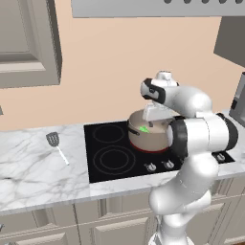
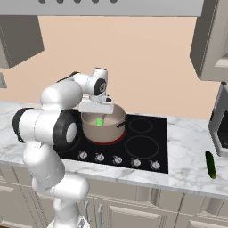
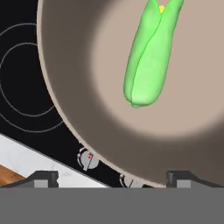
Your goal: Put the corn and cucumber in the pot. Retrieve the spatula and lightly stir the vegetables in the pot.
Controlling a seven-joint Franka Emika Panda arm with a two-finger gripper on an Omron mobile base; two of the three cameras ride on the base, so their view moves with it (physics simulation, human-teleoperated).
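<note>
We see a black glass cooktop [image 1: 115,153] set flush into a white marble counter [image 1: 33,167], its ringed burners faintly outlined. We count a row of small round control knobs [image 2: 117,160] along its front edge, two of them close up at [image 3: 88,159]. Below, we have beige panelled cabinet doors [image 1: 115,229]. Behind, a plain peach wall [image 2: 142,67] rises to a grey range hood [image 1: 158,7]. Grey upper cabinets [image 1: 28,43] hang on both sides, and a steel appliance [image 2: 220,124] sits far right.
</note>
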